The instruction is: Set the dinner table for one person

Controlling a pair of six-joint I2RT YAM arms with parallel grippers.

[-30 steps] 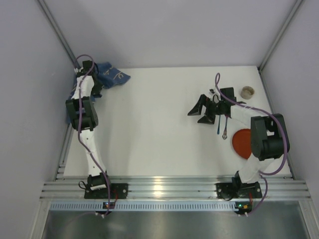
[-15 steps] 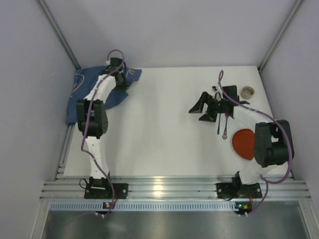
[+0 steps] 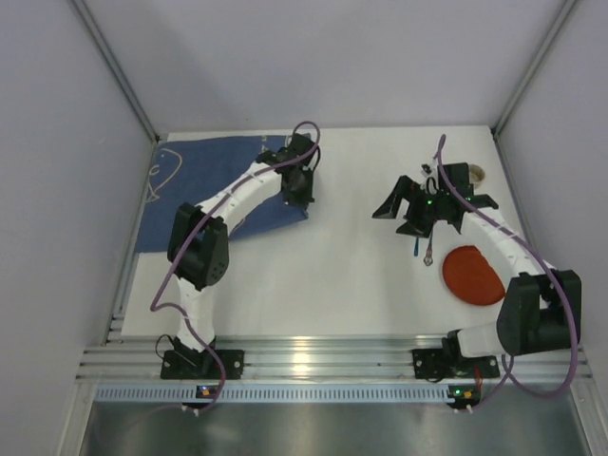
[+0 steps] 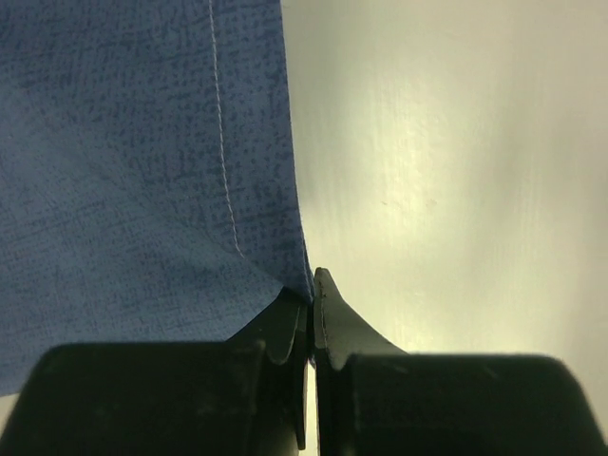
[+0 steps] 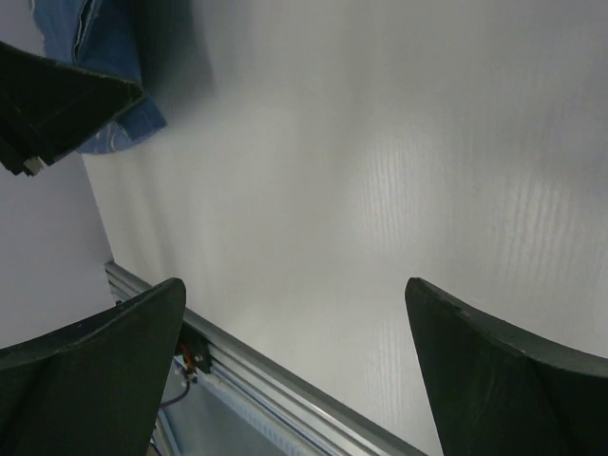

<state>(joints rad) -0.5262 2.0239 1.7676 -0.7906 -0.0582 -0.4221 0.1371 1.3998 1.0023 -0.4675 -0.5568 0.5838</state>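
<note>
The dinner table [image 3: 342, 285] fills the floor of the cell. It is a flat white top between grey walls, with the ribbed rail [image 3: 332, 359] along its near edge where both arms are bolted. It is stiff, heavy and fixed, so nothing about it is to be gripped; it is only the surface things get laid on. Its smooth face will likely let cloth and crockery slide easily. The middle is bare and gives the widest room for moving, while the walls close in at the far corners.

The blue placemat [image 3: 209, 185] lies spread over the far-left part, one side near the left wall. It is soft and limp, so I judge it best taken by a corner or hem and dragged flat rather than lifted. The left gripper [image 4: 311, 285] does just that: its jaws are pressed together on the mat's right hem at a corner, with a thin fold of cloth caught between them.

The right gripper [image 3: 397, 211] hangs over the right half with its jaws spread as wide as they go, holding nothing — the wrist view shows only bare tabletop beneath. The red plate [image 3: 472, 274] sits near the right edge. The cutlery [image 3: 424, 245] lies just beside it, and a small cup [image 3: 475, 172] stands at the far right, partly hidden by the arm.
</note>
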